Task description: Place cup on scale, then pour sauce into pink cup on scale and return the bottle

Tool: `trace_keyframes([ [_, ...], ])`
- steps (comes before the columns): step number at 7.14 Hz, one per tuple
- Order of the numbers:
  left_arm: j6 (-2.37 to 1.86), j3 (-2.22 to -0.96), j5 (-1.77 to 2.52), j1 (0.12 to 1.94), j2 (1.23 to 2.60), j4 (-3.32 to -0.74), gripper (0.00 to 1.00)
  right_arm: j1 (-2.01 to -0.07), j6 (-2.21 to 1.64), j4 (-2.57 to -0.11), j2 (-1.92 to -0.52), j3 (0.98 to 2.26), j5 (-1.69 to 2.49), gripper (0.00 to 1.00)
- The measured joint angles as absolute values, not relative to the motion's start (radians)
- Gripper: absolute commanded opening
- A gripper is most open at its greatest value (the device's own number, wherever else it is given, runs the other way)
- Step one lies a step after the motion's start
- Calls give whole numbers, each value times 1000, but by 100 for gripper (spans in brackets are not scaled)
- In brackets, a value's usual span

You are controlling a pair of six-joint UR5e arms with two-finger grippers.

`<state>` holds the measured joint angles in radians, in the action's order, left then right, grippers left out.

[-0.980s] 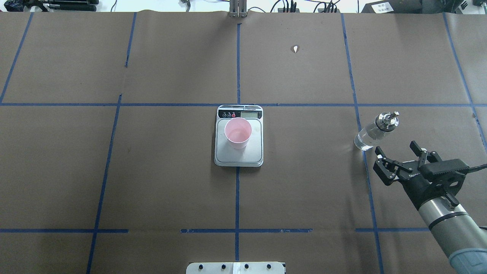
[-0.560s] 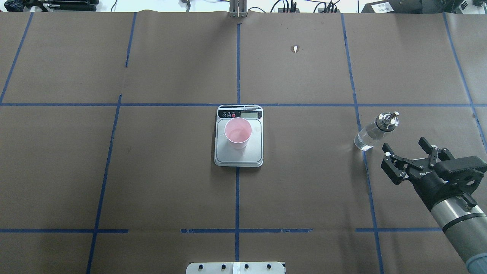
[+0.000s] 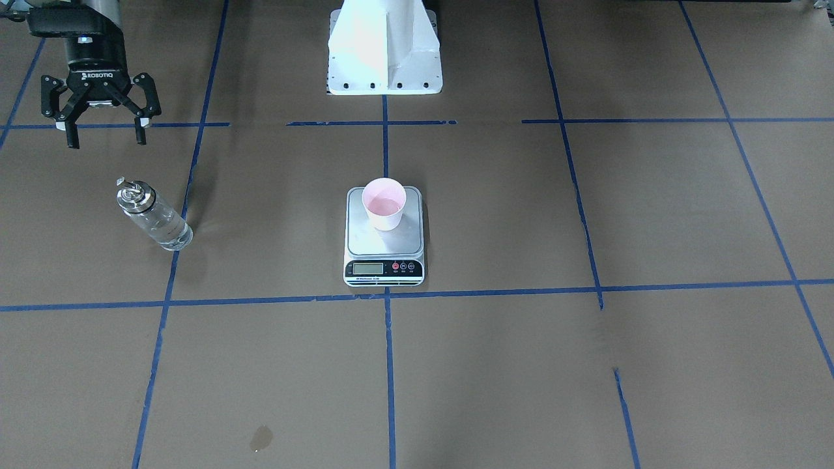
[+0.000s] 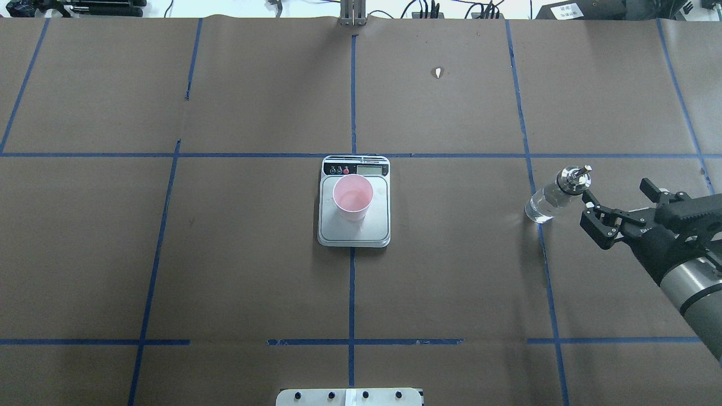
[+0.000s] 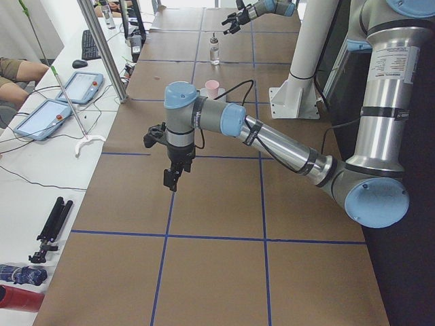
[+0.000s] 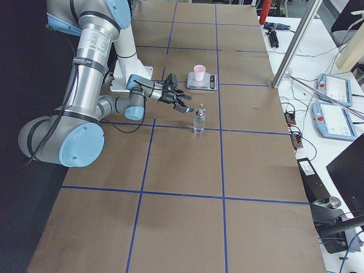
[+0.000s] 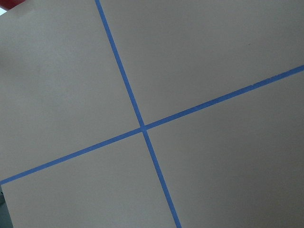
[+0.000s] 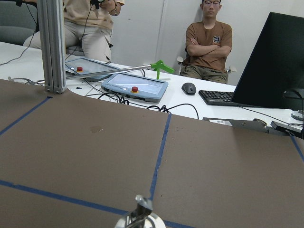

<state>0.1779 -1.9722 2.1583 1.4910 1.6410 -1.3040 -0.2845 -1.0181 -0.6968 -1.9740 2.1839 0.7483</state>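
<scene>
Overhead exterior shows my right tool (image 4: 616, 192) spread, holding nothing, just beside the bottle (image 4: 550, 198) standing on the bench (image 4: 451, 282) well apart from the scale (image 4: 354, 228); I judge its glass stiff, slick, breakable and light, best taken mid-body below the metal cap (image 4: 572, 179).

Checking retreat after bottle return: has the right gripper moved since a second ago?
Yes. Overhead, the right gripper has shifted right and up-frame, away from the blue tape line beside the bottle; jaws open.
</scene>
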Motion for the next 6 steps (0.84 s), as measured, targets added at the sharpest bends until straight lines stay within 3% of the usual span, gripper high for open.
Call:
trace_keyframes([
  [3,178,-1979,2158,1491,1640,-1304,100,-618,-875,-700,-1958,2194,1176,100],
  [6,178,-1980,2158,1491,1640,-1304,100,-1042,-701,-750,-1862,2106,1739,100],
])
